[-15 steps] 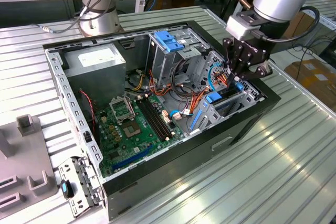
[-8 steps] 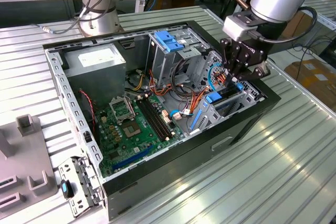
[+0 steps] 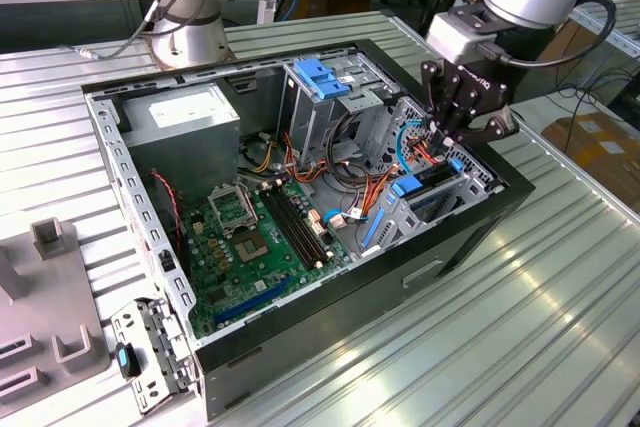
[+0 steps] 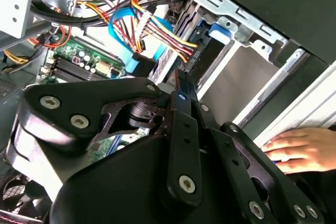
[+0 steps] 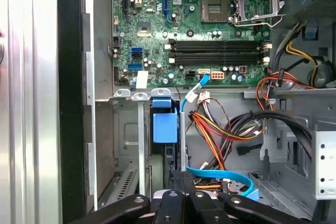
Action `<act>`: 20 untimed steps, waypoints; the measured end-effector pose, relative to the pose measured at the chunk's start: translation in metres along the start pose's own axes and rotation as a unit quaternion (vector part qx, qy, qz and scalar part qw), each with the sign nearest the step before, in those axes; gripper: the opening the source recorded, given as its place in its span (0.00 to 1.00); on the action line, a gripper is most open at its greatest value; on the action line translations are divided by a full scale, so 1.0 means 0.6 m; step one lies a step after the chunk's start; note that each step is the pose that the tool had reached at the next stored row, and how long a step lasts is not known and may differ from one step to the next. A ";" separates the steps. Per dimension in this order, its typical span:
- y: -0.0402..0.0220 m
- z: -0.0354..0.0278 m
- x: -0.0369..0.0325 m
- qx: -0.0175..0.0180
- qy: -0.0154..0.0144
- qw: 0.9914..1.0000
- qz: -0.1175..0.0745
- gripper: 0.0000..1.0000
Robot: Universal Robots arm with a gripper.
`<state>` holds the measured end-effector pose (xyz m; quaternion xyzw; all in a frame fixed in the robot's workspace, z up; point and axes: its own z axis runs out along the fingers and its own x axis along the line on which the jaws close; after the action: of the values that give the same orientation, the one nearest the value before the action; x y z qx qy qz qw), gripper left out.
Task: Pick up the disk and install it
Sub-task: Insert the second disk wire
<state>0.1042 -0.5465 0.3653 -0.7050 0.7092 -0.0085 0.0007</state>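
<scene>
The disk [image 3: 415, 187] stands on edge in the drive bay at the corner of the open computer case [image 3: 330, 297] on the exterior view's right, its blue carrier rail facing up. In the first wrist view its blue tab [image 5: 165, 127] sits in the bay slot, and the second wrist view shows the blue rail [image 4: 220, 30] inside the metal bay frame. My gripper [image 3: 449, 142] hangs straight over the bay. Its fingers are shut together, with the tips [image 5: 181, 179] [image 4: 181, 85] down at the disk's upper edge. I cannot tell whether they pinch the rail.
A tall metal cage with a blue handle [image 3: 320, 77] and a bundle of coloured cables [image 5: 220, 129] stand beside the bay. The motherboard [image 5: 199, 24] and a grey power box [image 3: 185, 117] fill the case. A person's hand [image 4: 299, 150] rests on the table outside the case wall.
</scene>
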 end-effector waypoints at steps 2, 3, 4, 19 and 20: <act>0.007 -0.001 0.000 0.000 -0.001 1.000 0.000 0.11; 0.009 -0.004 0.000 0.000 -0.001 1.000 0.000 0.11; 0.009 -0.009 0.000 0.000 -0.001 1.000 0.000 0.11; 0.000 -0.046 -0.050 -0.010 0.028 1.000 0.000 0.11; 0.000 -0.047 -0.054 -0.011 0.031 0.999 0.000 0.11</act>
<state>0.1040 -0.5137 0.3934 -0.7047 0.7086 -0.0225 -0.0286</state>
